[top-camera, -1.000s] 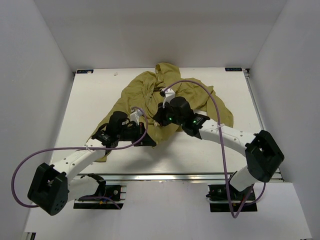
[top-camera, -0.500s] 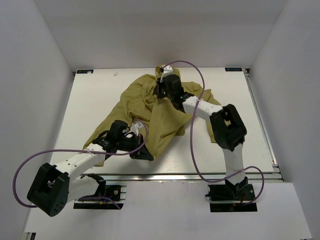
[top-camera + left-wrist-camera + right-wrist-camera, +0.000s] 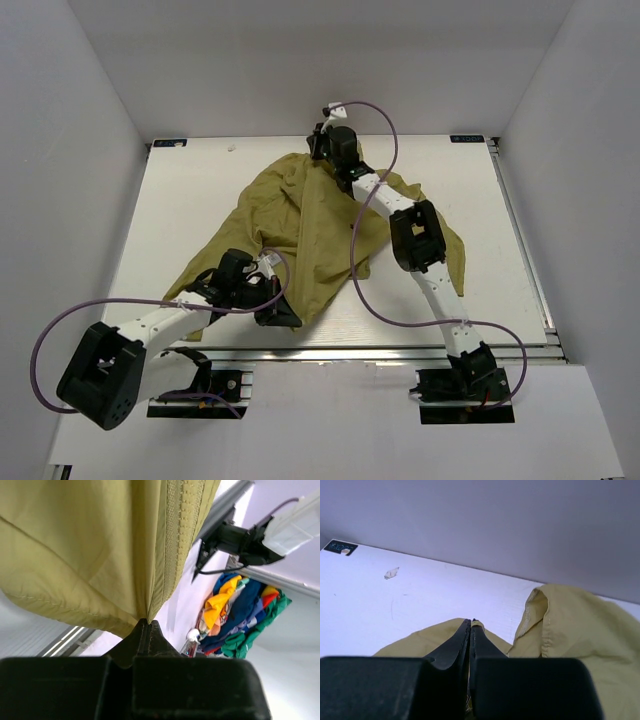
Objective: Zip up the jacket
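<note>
The olive-yellow jacket lies spread on the white tabletop. It is drawn out in a long shape from the middle of the far edge down towards the near left, and one sleeve trails off to the right under the right arm.

The left claw sits low near the front edge, at the jacket's bottom end. In the left wrist view its two dark fingers are pressed together on the fabric. They grip just where the zipper tape ends, and the stitched tape runs straight away from the tips.

The right arm reaches all the way across the tabletop. The right claw is at the far edge, on the top end of the jacket. In its own wrist view the fingers are closed tight, with a small fold of olive cloth caught at the tips. Just to the right of them rises a rounded, seamed fold; I cannot tell whether it is collar or hood.

A small pale scrap lies on the bare tabletop to the far left, well apart from the jacket.
</note>
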### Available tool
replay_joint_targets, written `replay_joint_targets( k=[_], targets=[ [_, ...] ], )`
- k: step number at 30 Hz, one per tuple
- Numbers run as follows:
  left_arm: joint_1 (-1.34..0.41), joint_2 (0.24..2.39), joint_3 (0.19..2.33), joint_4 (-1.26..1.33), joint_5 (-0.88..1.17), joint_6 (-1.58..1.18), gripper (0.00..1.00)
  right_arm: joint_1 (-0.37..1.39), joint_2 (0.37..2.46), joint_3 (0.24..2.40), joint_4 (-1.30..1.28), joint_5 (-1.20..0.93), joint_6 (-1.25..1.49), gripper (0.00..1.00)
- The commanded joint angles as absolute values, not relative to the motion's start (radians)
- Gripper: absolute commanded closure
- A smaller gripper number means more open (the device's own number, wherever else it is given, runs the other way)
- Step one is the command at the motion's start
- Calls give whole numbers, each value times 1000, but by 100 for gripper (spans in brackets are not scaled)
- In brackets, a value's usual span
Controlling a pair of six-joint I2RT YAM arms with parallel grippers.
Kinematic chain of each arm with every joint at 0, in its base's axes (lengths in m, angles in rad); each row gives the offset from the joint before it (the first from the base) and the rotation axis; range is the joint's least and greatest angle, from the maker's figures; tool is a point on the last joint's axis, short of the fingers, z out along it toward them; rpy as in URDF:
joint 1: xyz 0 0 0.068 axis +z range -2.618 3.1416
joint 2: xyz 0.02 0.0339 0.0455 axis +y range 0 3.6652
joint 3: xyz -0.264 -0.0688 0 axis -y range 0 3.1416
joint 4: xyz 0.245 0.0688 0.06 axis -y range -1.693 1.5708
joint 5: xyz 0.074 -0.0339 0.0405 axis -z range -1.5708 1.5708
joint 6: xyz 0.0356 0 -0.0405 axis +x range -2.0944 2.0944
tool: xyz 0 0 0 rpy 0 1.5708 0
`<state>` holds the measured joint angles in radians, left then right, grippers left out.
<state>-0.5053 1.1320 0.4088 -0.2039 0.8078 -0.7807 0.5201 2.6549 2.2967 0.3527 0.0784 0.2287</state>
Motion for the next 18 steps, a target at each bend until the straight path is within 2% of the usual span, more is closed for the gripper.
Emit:
replay_joint_targets(
  k=[1, 3, 6, 7, 8, 9, 10, 11, 16, 18],
  targets=[
    [-532, 1138, 383, -399, 939, -781, 100, 402, 2683, 2388, 635, 170, 248, 100],
    [-532, 1121, 388, -417, 927, -785, 100, 377, 2689, 2417, 632, 100, 277, 100],
    [-532, 1135, 429, -433, 907, -763, 97, 367, 2617, 2303, 643, 8, 305, 100],
    [-532, 1164, 455, -460, 887, -737, 61, 367, 2553, 2268, 632, -42, 308, 88],
    [-531, 1179, 491, -535, 868, -701, 37, 368, 2513, 2232, 599, -116, 311, 65],
    [-531, 1195, 532, -578, 838, -669, 20, 368, 2476, 2194, 572, -144, 313, 11],
    [-531, 1210, 628, -665, 801, -604, 5, 368, 2386, 2099, 557, -168, 307, 11],
    [-531, 1212, 685, -714, 701, -576, 2, 367, 2335, 2044, 548, -184, 305, 11],
    [-519, 1229, 1010, -843, 430, -494, 2, 362, 1966, 1755, 335, -172, 302, 11],
    [-509, 1262, 1153, -867, 223, -540, 2, 354, 1852, 1603, 187, -94, 324, 11]
  ],
)
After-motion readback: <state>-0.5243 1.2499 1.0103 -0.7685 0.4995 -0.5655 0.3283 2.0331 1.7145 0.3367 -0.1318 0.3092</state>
